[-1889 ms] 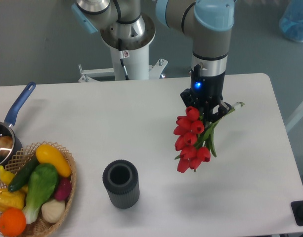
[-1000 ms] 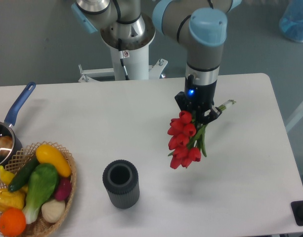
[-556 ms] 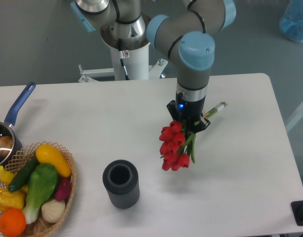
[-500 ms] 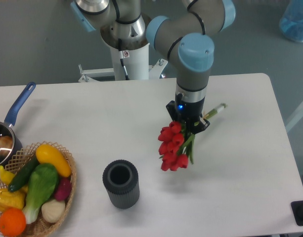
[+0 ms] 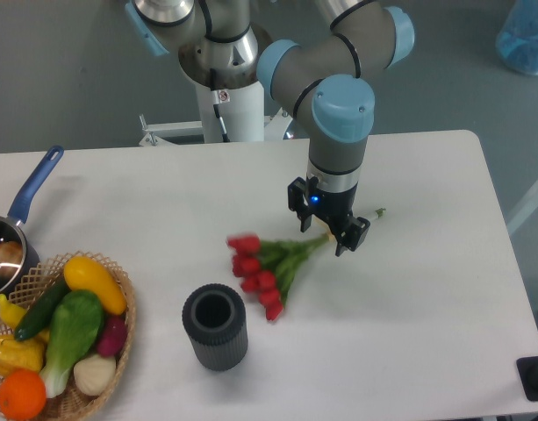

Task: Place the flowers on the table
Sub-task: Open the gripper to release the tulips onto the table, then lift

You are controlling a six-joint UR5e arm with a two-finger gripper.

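The flowers [image 5: 261, 267] are a bunch of red blooms with green stems and leaves. They lie on their side on the white table [image 5: 444, 289], blooms toward the left and slightly blurred, the stem end pointing right. My gripper [image 5: 326, 218] stands well above the stems, near their right end. Its jaws are spread apart and grip nothing.
A grey ribbed cylinder [image 5: 215, 327] stands upright just below left of the blooms. A wicker basket [image 5: 119, 285] of fruit and vegetables sits at the front left. A blue-handled pan [image 5: 23, 206] is at the left edge. The robot base [image 5: 226, 88] is behind the table.
The gripper carried the hanging flowers leftward and down, then opened. The flowers dropped out of it and now lie flat on the table, blooms to the left.
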